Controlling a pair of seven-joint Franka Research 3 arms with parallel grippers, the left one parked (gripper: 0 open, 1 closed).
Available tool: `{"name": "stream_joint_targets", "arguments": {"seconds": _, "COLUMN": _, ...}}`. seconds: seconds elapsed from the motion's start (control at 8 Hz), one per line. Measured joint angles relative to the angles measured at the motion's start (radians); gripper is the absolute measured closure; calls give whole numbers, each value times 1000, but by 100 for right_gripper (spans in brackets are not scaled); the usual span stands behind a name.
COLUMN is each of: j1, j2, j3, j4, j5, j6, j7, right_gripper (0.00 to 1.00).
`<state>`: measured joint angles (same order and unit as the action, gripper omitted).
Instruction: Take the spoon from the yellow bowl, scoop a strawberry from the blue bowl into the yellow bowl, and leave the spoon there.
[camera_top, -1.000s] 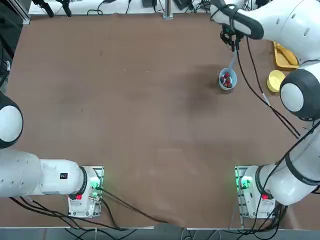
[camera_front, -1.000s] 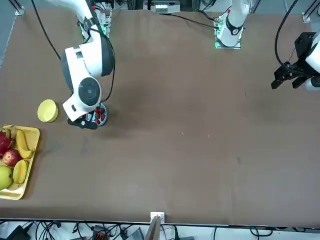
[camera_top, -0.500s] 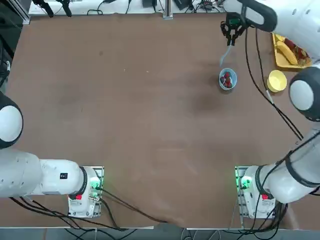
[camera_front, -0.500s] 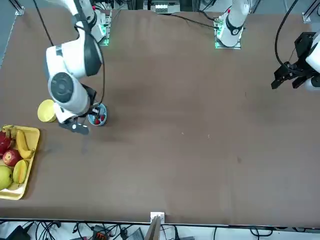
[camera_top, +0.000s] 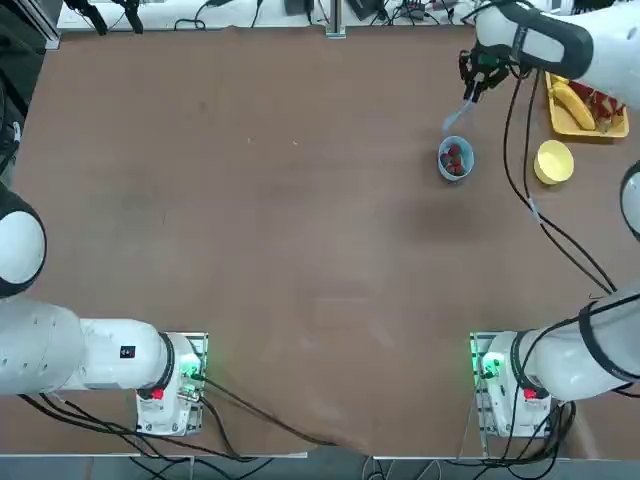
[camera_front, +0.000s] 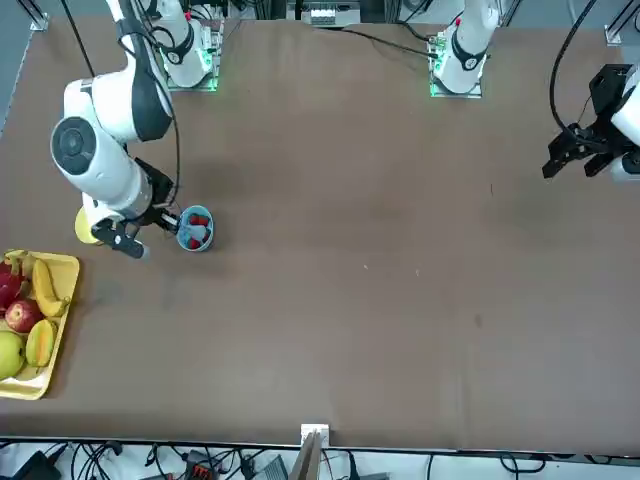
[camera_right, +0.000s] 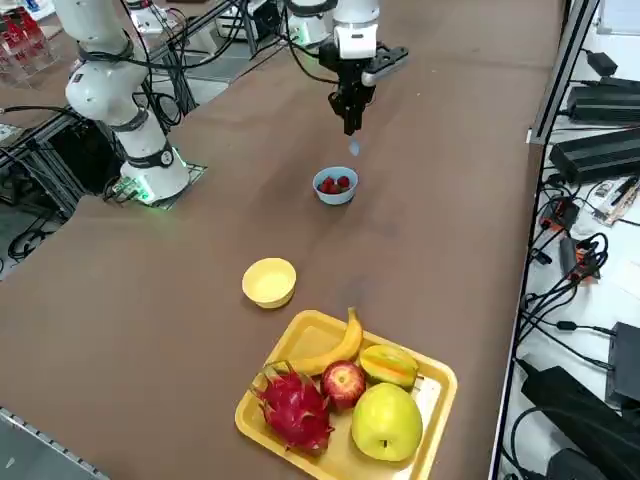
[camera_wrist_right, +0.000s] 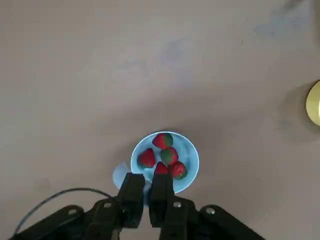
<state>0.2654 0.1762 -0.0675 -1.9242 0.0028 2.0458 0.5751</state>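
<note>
My right gripper (camera_top: 478, 80) is shut on the handle of the pale spoon (camera_top: 461, 110), which hangs down from it. The spoon's scoop (camera_wrist_right: 121, 174) sits just outside the blue bowl's (camera_wrist_right: 165, 159) rim, and no berry shows in it. In the right side view the gripper (camera_right: 350, 122) hovers above the table just beyond the blue bowl (camera_right: 335, 186), with the spoon (camera_right: 354, 148) clear of it. Several strawberries (camera_wrist_right: 162, 140) lie in the blue bowl (camera_top: 455, 159). The yellow bowl (camera_top: 553, 162) stands alone to the right; nothing shows in it (camera_right: 270, 281).
A rectangular yellow tray (camera_right: 430, 385) with a banana, an apple, a dragon fruit and other fruit sits at the table's right edge, beyond the yellow bowl. In the front view my own arm (camera_front: 100, 160) covers most of the yellow bowl (camera_front: 81, 229).
The spoon's scoop, which reached the blue bowl's rim a second ago, has moved sideways and a little down. The arm's upper links have swung right, uncovering the yellow bowl and tray from above.
</note>
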Motion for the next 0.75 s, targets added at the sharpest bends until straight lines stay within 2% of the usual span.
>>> {"name": "stream_joint_targets", "arguments": {"seconds": 0.25, "j1": -14, "j2": -32, "j3": 0, "j4": -69, "j5": 25, "j6": 42, "j7": 3, "right_gripper": 90}}
{"name": "stream_joint_targets", "arguments": {"seconds": 0.75, "j1": -43, "j2": -123, "j3": 0, "j4": -268, "j5": 42, "j6": 256, "j7": 4, "right_gripper": 90}}
